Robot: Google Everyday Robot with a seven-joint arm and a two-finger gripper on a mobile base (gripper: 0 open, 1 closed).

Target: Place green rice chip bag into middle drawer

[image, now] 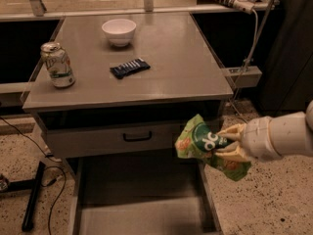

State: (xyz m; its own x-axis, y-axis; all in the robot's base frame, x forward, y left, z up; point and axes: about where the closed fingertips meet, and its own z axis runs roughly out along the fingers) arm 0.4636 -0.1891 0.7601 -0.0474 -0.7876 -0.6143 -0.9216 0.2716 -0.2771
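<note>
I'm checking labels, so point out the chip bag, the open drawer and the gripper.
chip bag (204, 142), camera view, its dark green circle.
open drawer (142, 207), camera view, its bare floor.
gripper (223, 144), camera view, between fingertips holding the bag over the drawer's right side.

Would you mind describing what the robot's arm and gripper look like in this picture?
The gripper, at the right in front of the cabinet and shut on the green rice chip bag, has two pale yellowish, tapered fingers. Behind it the arm is a smooth off-white cylinder with a ringed collar. No cables show.
</note>
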